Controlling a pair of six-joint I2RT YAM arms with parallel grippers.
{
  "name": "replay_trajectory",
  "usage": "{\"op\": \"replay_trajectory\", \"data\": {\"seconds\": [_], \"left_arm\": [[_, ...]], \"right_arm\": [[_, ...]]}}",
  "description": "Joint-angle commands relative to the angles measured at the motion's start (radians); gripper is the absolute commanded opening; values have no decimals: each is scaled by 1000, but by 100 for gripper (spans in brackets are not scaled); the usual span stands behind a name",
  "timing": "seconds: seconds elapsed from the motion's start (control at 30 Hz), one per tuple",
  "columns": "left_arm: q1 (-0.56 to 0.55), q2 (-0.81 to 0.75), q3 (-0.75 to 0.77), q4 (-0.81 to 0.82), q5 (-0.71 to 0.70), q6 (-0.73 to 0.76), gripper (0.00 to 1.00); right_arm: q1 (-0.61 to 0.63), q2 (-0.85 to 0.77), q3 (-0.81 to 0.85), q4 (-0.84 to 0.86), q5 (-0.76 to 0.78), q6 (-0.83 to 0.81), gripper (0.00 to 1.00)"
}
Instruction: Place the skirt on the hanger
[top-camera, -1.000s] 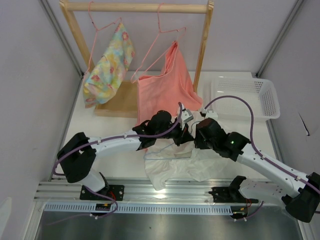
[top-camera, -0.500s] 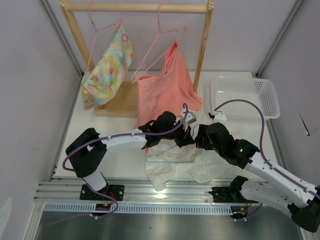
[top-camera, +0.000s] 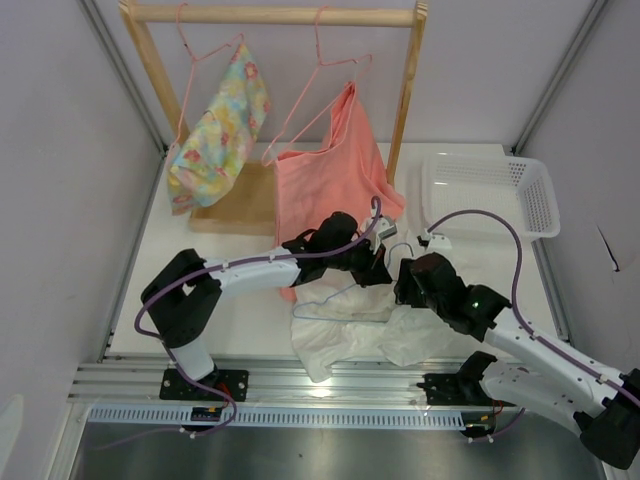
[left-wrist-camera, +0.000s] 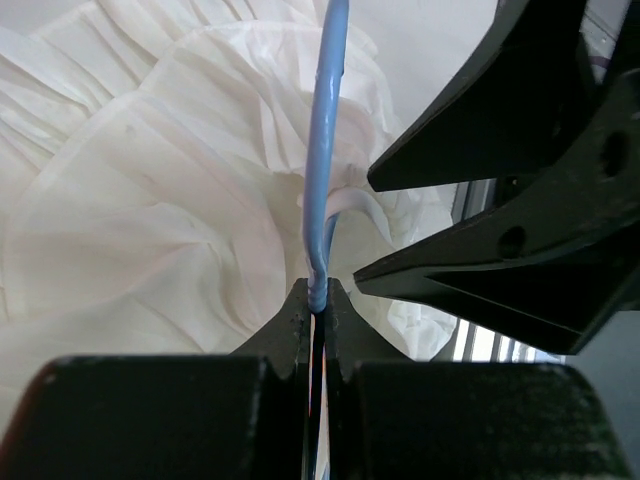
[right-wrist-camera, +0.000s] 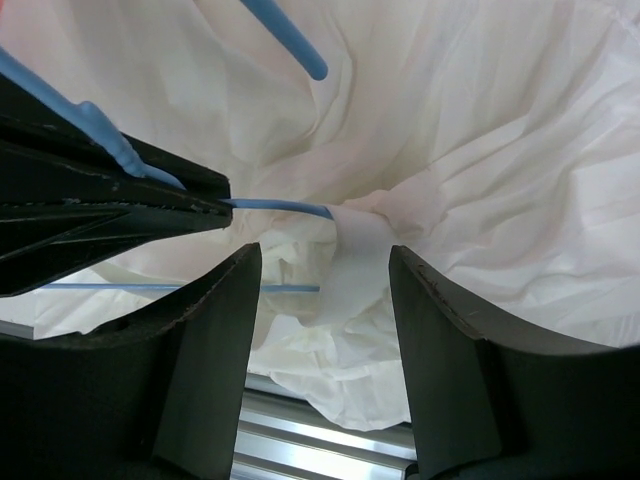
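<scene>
Hanger (left-wrist-camera: 325, 150) over skirt (left-wrist-camera: 150, 200) on the worktop (top-camera: 230, 330).
Left jaws clench the hanger's wire; right jaws stand released, spread over the skirt's folds.

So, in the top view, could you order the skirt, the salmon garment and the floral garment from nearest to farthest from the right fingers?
1. skirt: just under the right fingers, near side.
2. salmon garment: behind them, on the right of the rack.
3. floral garment: far left on the rack.

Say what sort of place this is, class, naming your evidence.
Likely a lab cell staged as a laundry corner: a wooden rack hung with clothes, a white basket, two robot arms on a rail.
</scene>
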Motion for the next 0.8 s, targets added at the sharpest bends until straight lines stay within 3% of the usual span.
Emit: {"op": "replay_trajectory", "data": {"seconds": [0.0,0.27,0.47,0.77], "left_arm": [[2,10,50,-18,64,21,0],[2,9,61,-61,90,36,0],[2,15,53,-69,122,36,0],[0,46,84,-98,141,36,0]], "right_arm": [[-4,13,-24,40,6,-12,59],[-24,65,-45,153,60,-63,57],[-29,79,-47,239,98,-103,48],[28,-24,-91,310,127,-154,51]]}}
